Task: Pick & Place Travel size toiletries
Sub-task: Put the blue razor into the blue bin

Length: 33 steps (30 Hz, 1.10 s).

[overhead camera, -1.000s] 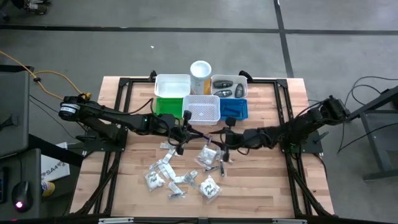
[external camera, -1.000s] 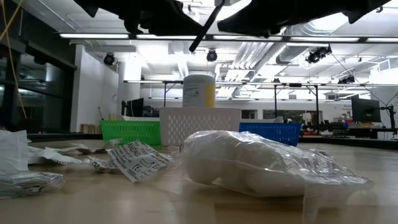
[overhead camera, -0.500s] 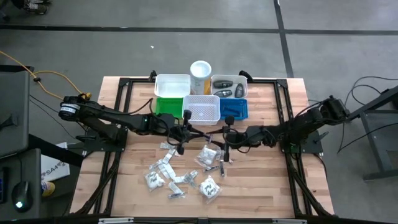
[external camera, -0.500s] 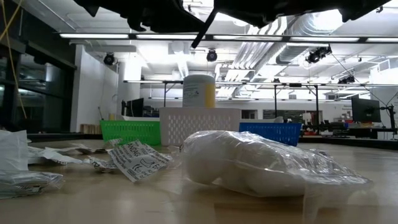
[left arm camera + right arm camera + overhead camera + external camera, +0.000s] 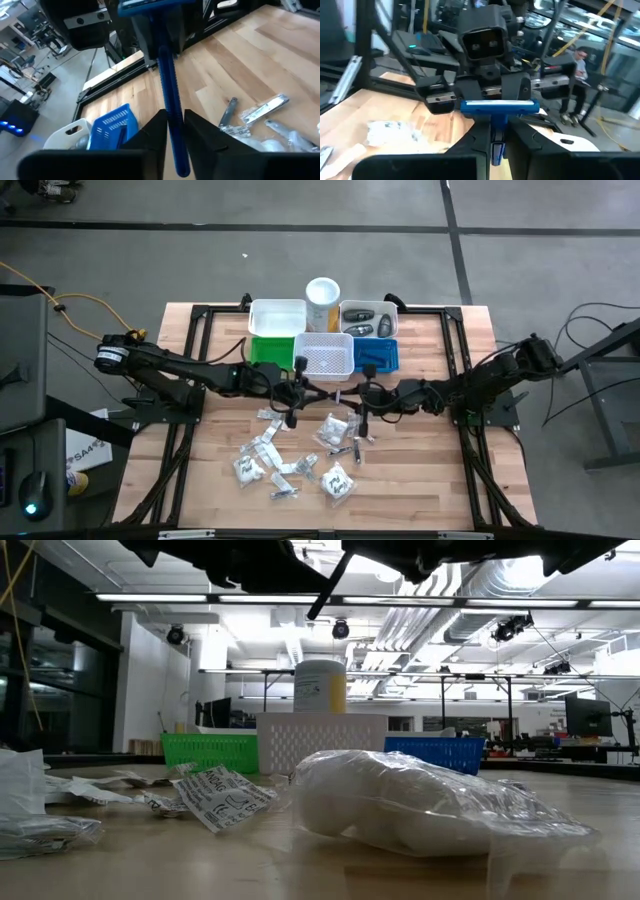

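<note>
A thin blue razor (image 5: 167,70) hangs in the air between my two grippers, above the middle of the table. My left gripper (image 5: 300,391) reaches in from the table's left and is opening around its handle. My right gripper (image 5: 363,396) reaches in from the right and has closed in at the razor's head (image 5: 499,105). Several clear and white packets (image 5: 338,430) and silvery sachets (image 5: 262,442) lie flat on the wood below. Dark grey oval pieces rest in a white bin (image 5: 392,320). My left gripper is letting go of the razor's handle (image 5: 172,131), still between its two fingers, level from the table's left, fingers lying along it. The razor is lifted clear, and its free handle end (image 5: 312,614) slants down. My right gripper pinches the stem just under the head (image 5: 495,142), coming level from the table's right.
A white bin (image 5: 277,317), green bin (image 5: 262,352), white mesh bin (image 5: 327,356) and blue bin (image 5: 380,356) stand in a block at the far side, with a tall white-and-yellow cylinder (image 5: 322,302) behind them. A bulky clear packet (image 5: 420,805) lies close to the low camera.
My right gripper has closed its fingers on the razor's head end. The razor has stayed where it was.
</note>
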### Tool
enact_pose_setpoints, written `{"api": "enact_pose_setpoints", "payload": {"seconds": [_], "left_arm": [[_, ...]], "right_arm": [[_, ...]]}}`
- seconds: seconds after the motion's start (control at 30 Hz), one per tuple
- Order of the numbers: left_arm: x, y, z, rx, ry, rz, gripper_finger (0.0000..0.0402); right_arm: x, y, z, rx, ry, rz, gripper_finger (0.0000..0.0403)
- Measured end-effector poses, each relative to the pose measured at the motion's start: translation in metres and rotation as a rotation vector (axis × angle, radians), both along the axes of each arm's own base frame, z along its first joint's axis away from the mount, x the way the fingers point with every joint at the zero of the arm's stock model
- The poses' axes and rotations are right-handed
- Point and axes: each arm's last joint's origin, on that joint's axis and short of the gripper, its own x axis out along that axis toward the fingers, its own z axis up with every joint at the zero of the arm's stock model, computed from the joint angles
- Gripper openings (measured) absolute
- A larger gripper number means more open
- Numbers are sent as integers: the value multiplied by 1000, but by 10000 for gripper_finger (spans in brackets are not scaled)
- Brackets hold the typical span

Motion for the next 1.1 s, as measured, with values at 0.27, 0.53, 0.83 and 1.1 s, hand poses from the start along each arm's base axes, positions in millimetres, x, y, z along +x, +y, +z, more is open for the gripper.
{"api": "enact_pose_setpoints", "payload": {"seconds": [0.27,0.53,0.83,1.1], "left_arm": [[-5,6,-1,56,43,176,178],[-26,12,-1,39,166,356,204],[-43,15,0,-15,247,429,205],[-49,15,-4,-51,305,460,205]], "right_arm": [[-5,-10,2,-6,31,-238,25],[-36,-42,18,139,70,-662,25],[-62,-98,-10,458,162,-830,25],[-76,-118,-44,612,81,-804,31]]}}
